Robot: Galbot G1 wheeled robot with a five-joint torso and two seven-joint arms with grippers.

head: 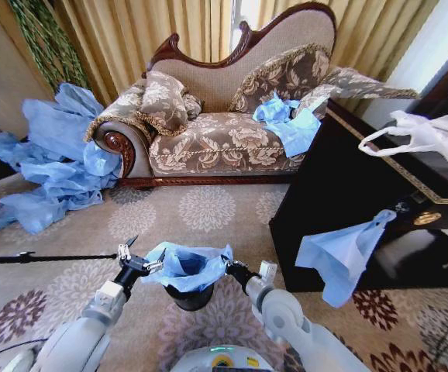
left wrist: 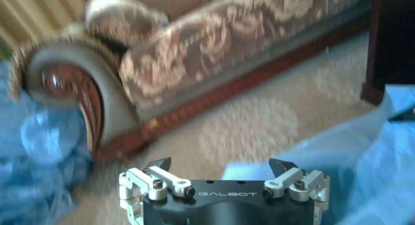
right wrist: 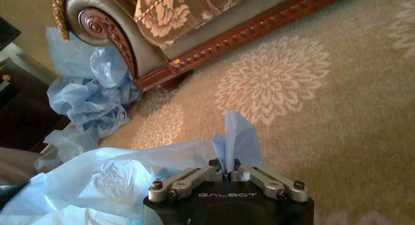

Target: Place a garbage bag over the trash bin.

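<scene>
Right gripper (head: pixel 229 266) is pinching the garbage bag (head: pixel 187 266) draped over the trash bin (head: pixel 190 298); left gripper (head: pixel 135 258), fingers spread, is hovering at nine o'clock; sofa (head: pixel 224 139) is sitting at twelve o'clock

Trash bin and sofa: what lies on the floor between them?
Bare patterned carpet alone separates the trash bin from the sofa in the head view; the garbage bag drapes the bin's rim.

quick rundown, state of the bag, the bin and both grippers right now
garbage bag: opened, draped over the bin's top
trash bin: upright on the carpet, mouth covered by the bag
left gripper: open, beside the bag
right gripper: shut on the bag's edge
</scene>
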